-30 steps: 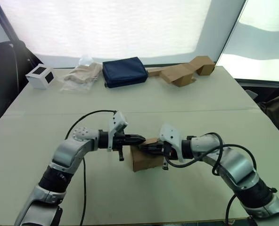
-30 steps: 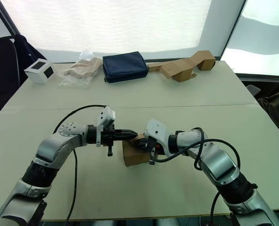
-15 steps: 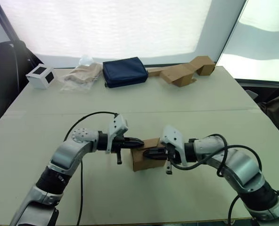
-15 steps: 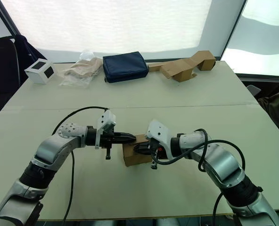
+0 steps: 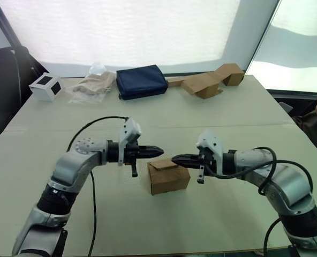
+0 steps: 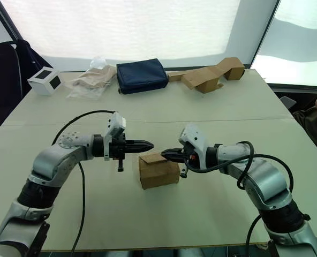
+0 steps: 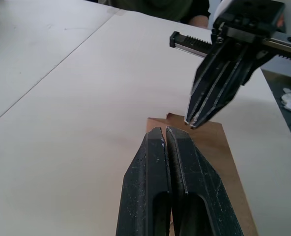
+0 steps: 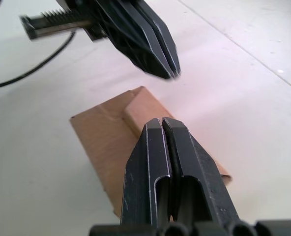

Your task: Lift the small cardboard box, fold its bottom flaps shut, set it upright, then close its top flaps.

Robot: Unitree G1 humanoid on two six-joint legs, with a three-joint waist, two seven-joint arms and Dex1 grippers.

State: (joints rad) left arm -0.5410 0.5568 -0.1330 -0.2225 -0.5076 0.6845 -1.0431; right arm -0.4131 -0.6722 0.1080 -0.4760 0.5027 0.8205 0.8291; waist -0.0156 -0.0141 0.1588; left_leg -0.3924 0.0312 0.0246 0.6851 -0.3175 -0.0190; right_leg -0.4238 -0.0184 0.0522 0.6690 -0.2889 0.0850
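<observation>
Pale table [image 5: 239, 107] carries small cardboard box [image 5: 168, 177], white cube [image 5: 45, 86], navy pouch [image 5: 142, 81], bent cardboard piece [image 5: 209, 81].

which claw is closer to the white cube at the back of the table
Left. The left claw hovers shut above the small cardboard box, on the white cube side; the right claw, also shut, hangs further away.

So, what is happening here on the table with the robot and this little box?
The small cardboard box sits on the table with its top flaps folded down. Neither arm holds it. The left pincer and the right pincer are both shut and hover just above the box, tips pointing at each other with a small gap between them.
</observation>
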